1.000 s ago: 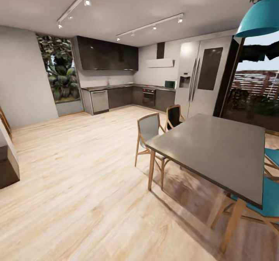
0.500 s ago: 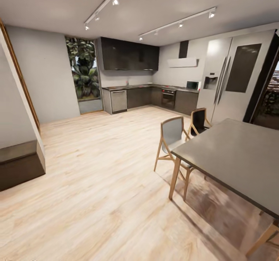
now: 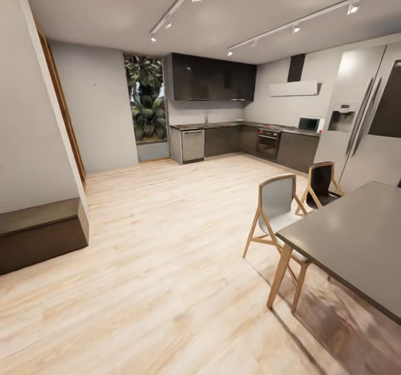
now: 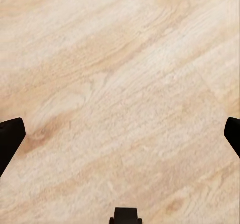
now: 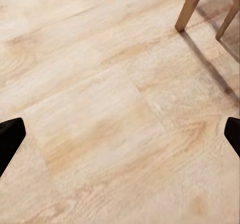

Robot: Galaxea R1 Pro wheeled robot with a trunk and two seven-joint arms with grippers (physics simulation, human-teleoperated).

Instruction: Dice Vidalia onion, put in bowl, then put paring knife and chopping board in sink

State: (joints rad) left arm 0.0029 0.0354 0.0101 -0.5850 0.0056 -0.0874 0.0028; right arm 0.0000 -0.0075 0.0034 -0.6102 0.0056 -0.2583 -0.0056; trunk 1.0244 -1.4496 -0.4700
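robot is in transit: the kitchen [image 3: 223, 124] lies well ahead across the floor [image 3: 167, 252]. both grippers' fingers [image 4: 10, 134] [image 5: 10, 136] are spread, holding nothing, for travel.

The kitchen [image 3: 234, 135], with glossy black upper cabinets and dark grey lower fronts, stands at twelve o'clock across light wood floor [image 3: 156, 263]; a grey dining table [image 3: 356, 241] with wooden-legged chairs [image 3: 275, 210] sits at four o'clock.
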